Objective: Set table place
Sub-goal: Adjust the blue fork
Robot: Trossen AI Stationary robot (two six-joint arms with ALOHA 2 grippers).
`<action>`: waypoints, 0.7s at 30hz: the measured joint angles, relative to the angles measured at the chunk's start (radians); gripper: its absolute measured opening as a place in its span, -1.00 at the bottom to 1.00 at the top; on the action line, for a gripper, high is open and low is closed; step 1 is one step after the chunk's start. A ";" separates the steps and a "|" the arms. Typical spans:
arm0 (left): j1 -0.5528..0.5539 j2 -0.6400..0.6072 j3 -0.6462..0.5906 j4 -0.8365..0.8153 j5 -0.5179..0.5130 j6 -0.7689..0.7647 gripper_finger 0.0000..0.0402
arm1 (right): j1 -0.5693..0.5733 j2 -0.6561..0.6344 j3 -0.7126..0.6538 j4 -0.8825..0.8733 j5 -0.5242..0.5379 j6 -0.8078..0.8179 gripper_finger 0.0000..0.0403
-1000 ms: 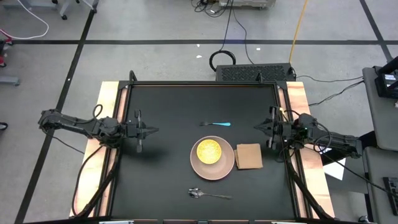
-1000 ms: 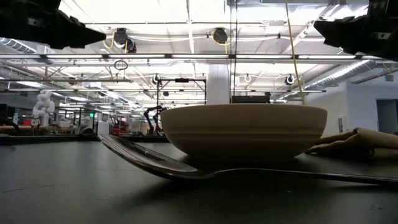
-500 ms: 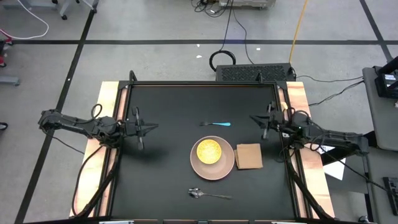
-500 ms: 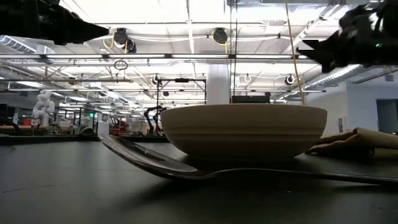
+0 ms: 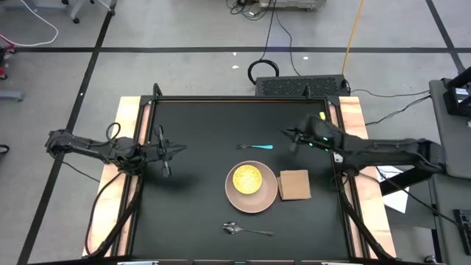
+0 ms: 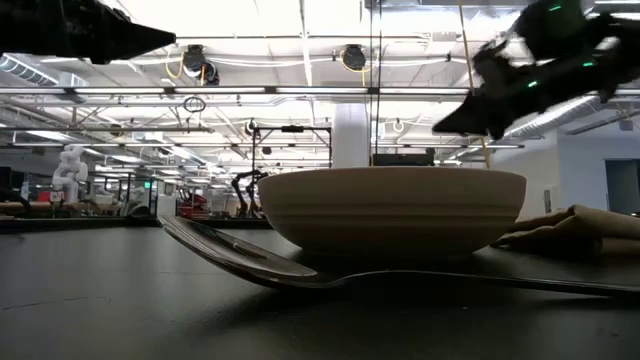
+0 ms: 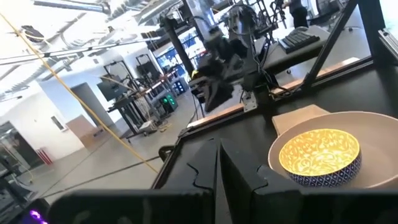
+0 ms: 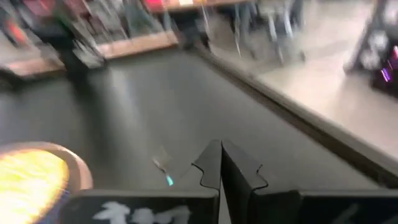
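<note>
Right tool (image 5: 288, 138) reaches in from the right edge of the overhead frame and hangs above the black counter (image 5: 191, 199), a little right of centre and near the small blue-handled fork (image 5: 255, 146); its own wrist camera shows the two dark fingers (image 8: 211, 165) pressed together, tips meeting, with the fork's blue handle (image 8: 168, 180) just beyond them. Left tool (image 5: 176, 152) waits over the left-middle part of the counter, well apart from the dishes, and its wrist view likewise shows its fingers (image 7: 211, 168) closed against each other. Lower centre in the overhead frame sits the pale pink plate (image 5: 235, 196) with the yellow dish (image 5: 246, 177) resting on it. The tan napkin (image 5: 294, 185) lies touching the plate's right side. The silver spoon (image 5: 246, 230) lies below the plate, near the bottom of the frame, apart from it. The fork lies above the plate, not touching it. From counter height the spoon (image 6: 300, 272) stretches across the foreground in front of the plate (image 6: 392, 212).
</note>
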 joint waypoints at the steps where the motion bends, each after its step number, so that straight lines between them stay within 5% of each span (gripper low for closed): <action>1: 0.000 0.000 0.000 -0.004 0.000 0.000 -0.87 | -0.019 0.045 0.030 -0.017 -0.023 -0.010 -1.00; 13: 0.000 0.000 0.000 -0.001 -0.038 0.093 -0.87 | -0.240 0.461 0.372 -0.175 -0.590 -0.141 -1.00; 21: 0.000 0.000 0.000 -0.052 -0.060 0.034 -0.87 | -0.257 0.612 0.570 -0.416 -0.636 -0.336 -1.00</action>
